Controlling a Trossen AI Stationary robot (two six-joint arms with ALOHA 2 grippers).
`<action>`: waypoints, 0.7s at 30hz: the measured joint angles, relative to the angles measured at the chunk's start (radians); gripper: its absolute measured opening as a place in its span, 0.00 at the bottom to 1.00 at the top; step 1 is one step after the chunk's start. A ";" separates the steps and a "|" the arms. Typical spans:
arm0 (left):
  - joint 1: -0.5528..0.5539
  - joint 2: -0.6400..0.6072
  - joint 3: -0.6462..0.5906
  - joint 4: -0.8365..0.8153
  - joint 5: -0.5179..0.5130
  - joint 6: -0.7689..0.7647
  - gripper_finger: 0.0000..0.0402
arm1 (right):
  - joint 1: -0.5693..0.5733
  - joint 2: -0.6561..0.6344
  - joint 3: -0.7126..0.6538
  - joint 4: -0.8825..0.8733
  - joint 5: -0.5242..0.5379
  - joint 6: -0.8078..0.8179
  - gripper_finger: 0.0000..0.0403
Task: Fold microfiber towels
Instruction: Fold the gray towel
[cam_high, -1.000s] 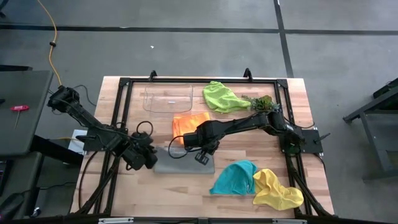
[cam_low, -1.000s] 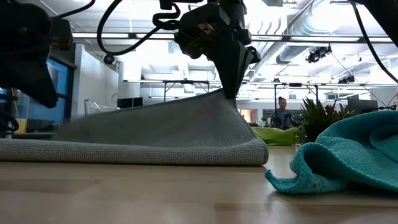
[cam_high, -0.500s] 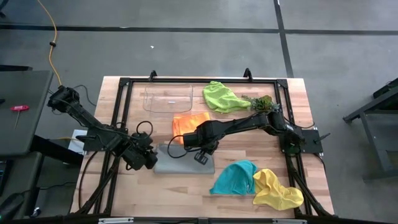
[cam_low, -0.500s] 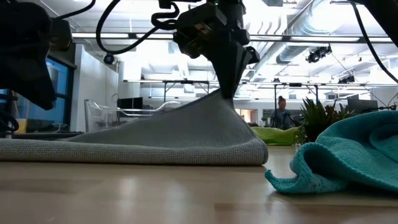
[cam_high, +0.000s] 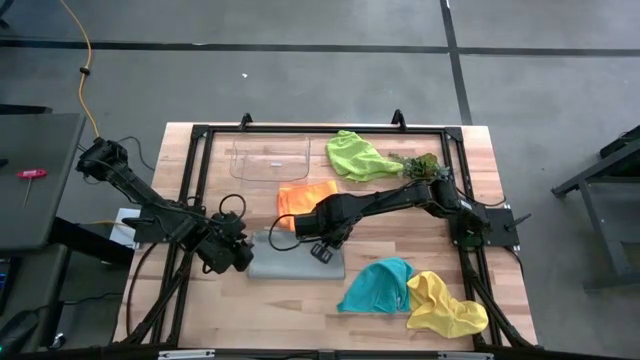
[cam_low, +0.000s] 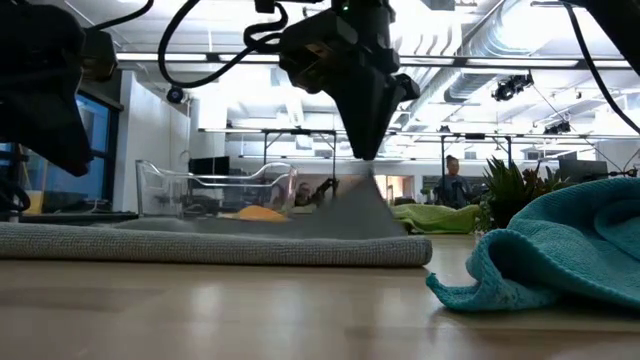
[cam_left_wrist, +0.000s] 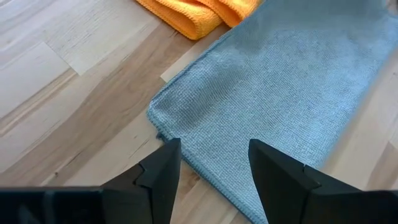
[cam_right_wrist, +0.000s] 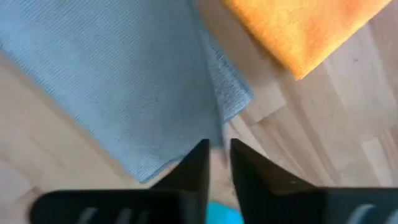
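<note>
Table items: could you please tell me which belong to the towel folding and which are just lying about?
Job: grey towel, orange towel, lime green towel, teal towel, yellow towel.
Lying about: clear plastic tray, plant sprig.

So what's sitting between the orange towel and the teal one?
High view: the grey towel lies between the orange towel and teal towel, with the right gripper over it.
</note>
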 joint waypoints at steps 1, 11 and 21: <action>0.000 0.000 0.000 -0.001 0.000 0.000 0.45 | 0.000 0.000 0.000 0.000 0.011 0.002 0.20; -0.004 0.000 0.000 -0.015 0.019 0.000 0.45 | 0.001 -0.001 -0.002 -0.204 0.157 -0.122 0.57; -0.123 -0.028 0.000 0.233 -0.078 0.087 0.45 | 0.032 -0.342 -0.503 0.016 0.082 0.026 0.60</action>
